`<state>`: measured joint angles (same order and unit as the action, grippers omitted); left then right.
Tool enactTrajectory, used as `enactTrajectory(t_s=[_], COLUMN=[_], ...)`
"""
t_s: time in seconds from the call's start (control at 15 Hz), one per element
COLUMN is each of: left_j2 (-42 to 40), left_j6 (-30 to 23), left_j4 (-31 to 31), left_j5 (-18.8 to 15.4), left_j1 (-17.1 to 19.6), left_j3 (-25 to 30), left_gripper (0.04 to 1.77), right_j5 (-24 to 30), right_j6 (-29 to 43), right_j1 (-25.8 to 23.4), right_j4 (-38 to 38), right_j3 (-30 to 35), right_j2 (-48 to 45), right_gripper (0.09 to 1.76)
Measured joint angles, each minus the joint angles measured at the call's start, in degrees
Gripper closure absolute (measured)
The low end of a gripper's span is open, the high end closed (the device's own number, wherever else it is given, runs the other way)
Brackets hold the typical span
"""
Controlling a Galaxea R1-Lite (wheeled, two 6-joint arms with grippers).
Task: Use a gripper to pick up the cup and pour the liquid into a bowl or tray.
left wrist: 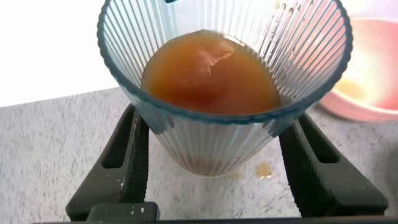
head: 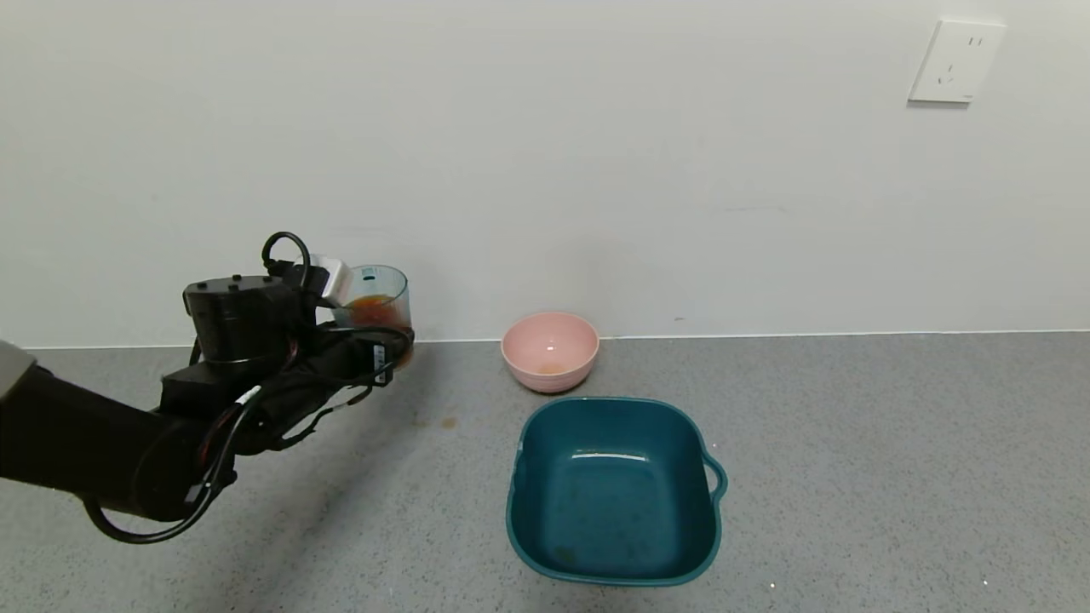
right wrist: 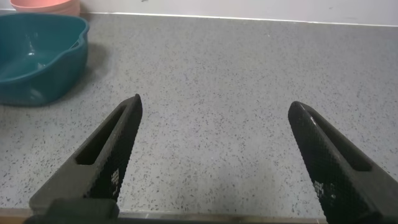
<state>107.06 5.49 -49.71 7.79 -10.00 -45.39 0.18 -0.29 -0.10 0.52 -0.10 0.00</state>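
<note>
My left gripper (head: 387,345) is shut on the ribbed pale blue-green cup (head: 375,300) and holds it upright near the wall, left of the bowl. In the left wrist view the cup (left wrist: 217,134) sits between both black fingers (left wrist: 127,162) of that gripper (left wrist: 214,121). Orange-red liquid (left wrist: 211,71) fills its lower part, also seen in the head view (head: 372,308). The pale pink bowl (head: 550,349) stands right of the cup by the wall and shows at the edge of the left wrist view (left wrist: 373,68). My right gripper (right wrist: 216,104) is open and empty over bare counter.
A dark teal square basin (head: 524,451) with a handle stands in front of the pink bowl; the right wrist view shows it too (right wrist: 37,62). A small orange drop (left wrist: 264,169) lies on the grey counter under the cup. A wall socket (head: 955,61) is at the upper right.
</note>
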Motion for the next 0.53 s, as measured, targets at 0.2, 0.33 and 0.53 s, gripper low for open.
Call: enactTrajectory(t_s=[0.2, 0.33, 0.53], left_j2=[0.1, 0.7, 2.8], left_j6=[0.4, 1.5, 5.2], left_j4=[7.0, 11.3, 14.9], left_j5=[0.4, 1.0, 2.8], left_j1=[-1.7, -2.2, -2.8], left_j3=[-6.2, -10.6, -16.8], left_gripper=[0.56, 0.56, 0.56], right_j5=[0.0, 0.0, 0.0], right_j6=[0.0, 0.0, 0.0], right_j1=[0.0, 0.0, 0.0], right_j4=[0.0, 0.0, 0.0], right_j3=[0.0, 0.0, 0.0], right_j2=[0.0, 0.0, 0.0], right_gripper=[0.14, 0.14, 0.14])
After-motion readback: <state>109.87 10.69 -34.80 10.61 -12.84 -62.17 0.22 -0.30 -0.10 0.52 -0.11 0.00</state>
